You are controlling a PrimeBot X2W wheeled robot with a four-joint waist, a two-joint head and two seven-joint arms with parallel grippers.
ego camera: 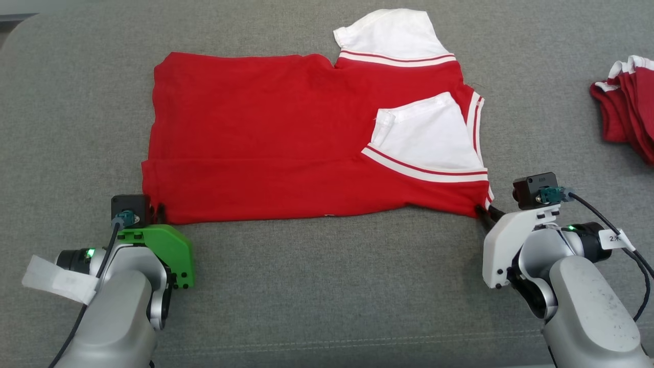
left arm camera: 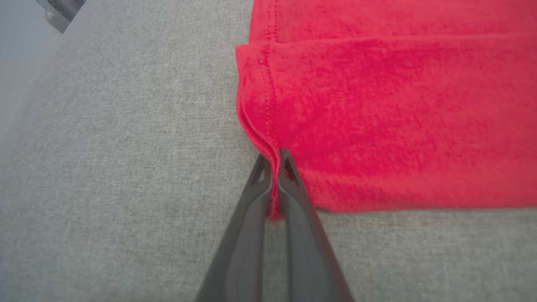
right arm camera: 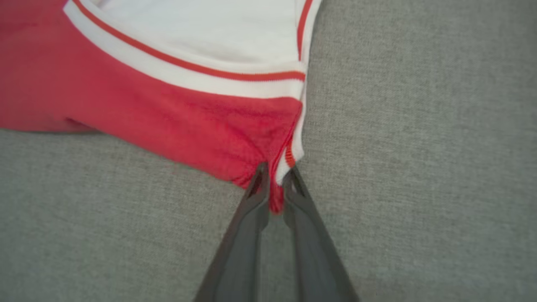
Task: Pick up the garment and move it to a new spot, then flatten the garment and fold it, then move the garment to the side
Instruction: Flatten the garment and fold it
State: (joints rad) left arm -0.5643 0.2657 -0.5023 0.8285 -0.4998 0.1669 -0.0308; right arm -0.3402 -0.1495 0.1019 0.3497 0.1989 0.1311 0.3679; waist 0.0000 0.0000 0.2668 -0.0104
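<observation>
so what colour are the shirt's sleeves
White, with red-striped trim; the sleeves of the garment show best in the head view.

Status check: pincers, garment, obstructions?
Left pincer shut on garment, near left corner. Right pincer shut on near right corner. Garment flat; red pile far right, apart.

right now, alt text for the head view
A red garment with white sleeves lies on a grey surface; the left end effector and right end effector each pinch a near corner. More red clothes sit at right.
</observation>
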